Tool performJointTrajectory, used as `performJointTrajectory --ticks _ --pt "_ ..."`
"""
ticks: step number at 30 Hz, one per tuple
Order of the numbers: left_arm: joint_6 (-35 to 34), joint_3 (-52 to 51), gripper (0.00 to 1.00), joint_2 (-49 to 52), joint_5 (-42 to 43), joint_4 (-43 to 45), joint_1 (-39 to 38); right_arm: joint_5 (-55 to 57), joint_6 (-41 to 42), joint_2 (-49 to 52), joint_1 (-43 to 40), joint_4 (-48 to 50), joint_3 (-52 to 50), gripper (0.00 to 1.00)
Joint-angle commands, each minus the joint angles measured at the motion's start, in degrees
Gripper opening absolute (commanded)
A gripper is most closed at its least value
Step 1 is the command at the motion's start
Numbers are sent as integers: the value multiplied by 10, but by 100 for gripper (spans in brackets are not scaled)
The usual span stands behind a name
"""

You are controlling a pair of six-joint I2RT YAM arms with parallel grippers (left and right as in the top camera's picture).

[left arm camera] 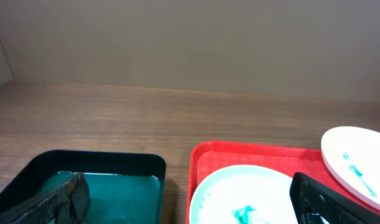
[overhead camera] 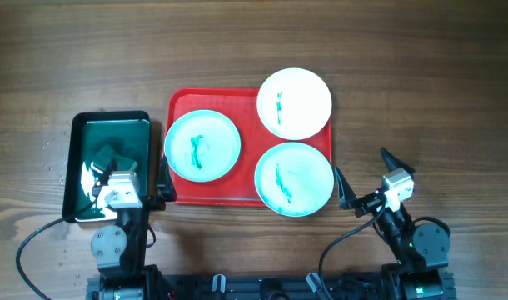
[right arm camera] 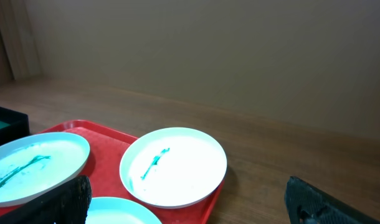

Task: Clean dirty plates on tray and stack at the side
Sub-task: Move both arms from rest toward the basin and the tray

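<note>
**Three smeared plates on red tray; both grippers empty**

Containers. The red tray (overhead camera: 184, 108) holds three plates, each with a green-teal streak in the middle. The white plate (overhead camera: 294, 103) sits at the far right corner and overhangs the rim. The left mint plate (overhead camera: 202, 146) lies at the tray's left side, its edge over the left rim. The near mint plate (overhead camera: 293, 178) lies at the near right corner, overhanging the near and right rims. In the overhead view the two right-hand plates appear to touch or nearly touch; the left one is just apart from both. Left of the red tray stands a black tray (overhead camera: 112, 115) with a green, glossy inside and a dark lump (overhead camera: 112, 155) in it; what the lump is cannot be told.

Grippers. The left gripper (overhead camera: 129, 172) is spread wide and holds nothing. One finger is over the black tray, the other is beside the red tray's left rim, and the left mint plate is just ahead to its right. The right gripper (overhead camera: 361, 163) is also spread wide and empty. It sits to the right of the red tray, with its inner fingertip near the near mint plate's rim, not touching.
</note>
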Motion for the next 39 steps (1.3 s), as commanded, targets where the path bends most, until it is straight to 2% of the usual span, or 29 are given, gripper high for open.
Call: performJointTrajectory --ticks 1,25,32,39 --pt "7 -5 100 -4 -7 1 -2 -11 -1 -2 1 1 -1 100" --pt "9 -5 100 -4 -7 11 -2 6 -30 -2 1 0 -1 100" --pt "-10 4 100 -4 -7 6 -2 0 101 -2 1 17 0 100" --pt "-23 127 100 49 -7 -90 -2 0 119 -2 1 42 31 100"
